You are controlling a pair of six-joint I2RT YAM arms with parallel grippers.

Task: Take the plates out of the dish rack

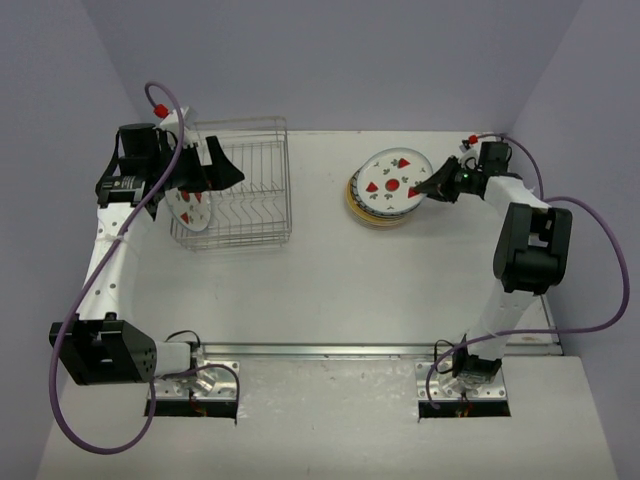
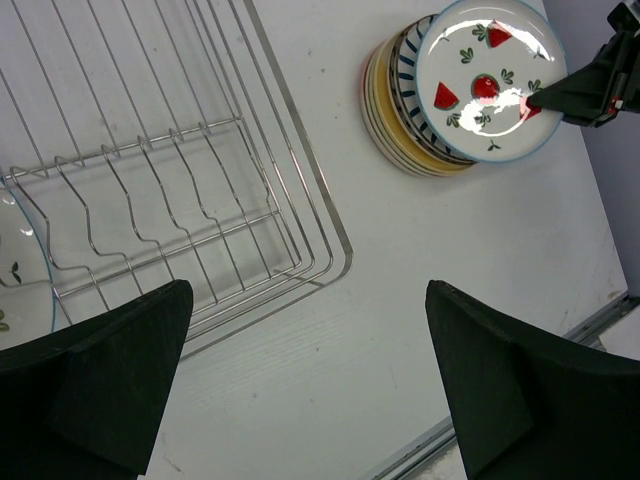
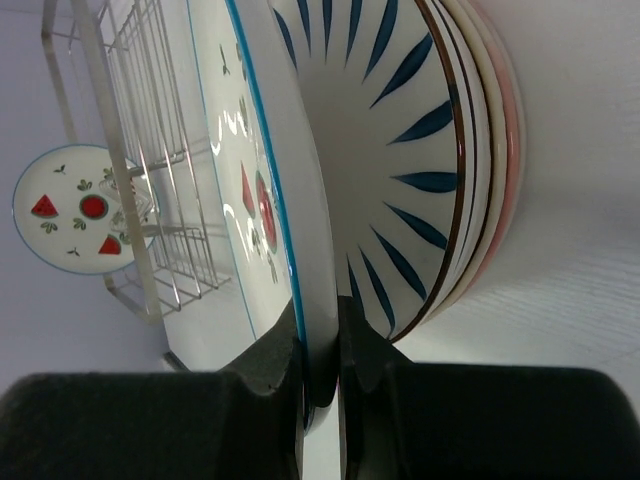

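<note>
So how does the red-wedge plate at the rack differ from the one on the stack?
The rack plate stands tilted at the dish rack's left end; the stack plate lies nearly flat atop the pile. The right end effector pinches the stack plate's rim; the open left end effector leaves the rack plate free. Both are white with red wedges.

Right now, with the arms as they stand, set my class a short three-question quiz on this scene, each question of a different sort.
1. True or false: the right gripper is shut on the rim of the top plate of the stack.
2. How many plates stand at the dish rack? A none; B one; C three.
3. Fill in: the jaws of the left gripper stand ____.

Key:
1. True.
2. B: one red-wedge plate, at the rack's left end.
3. Open, with nothing between them.
</note>
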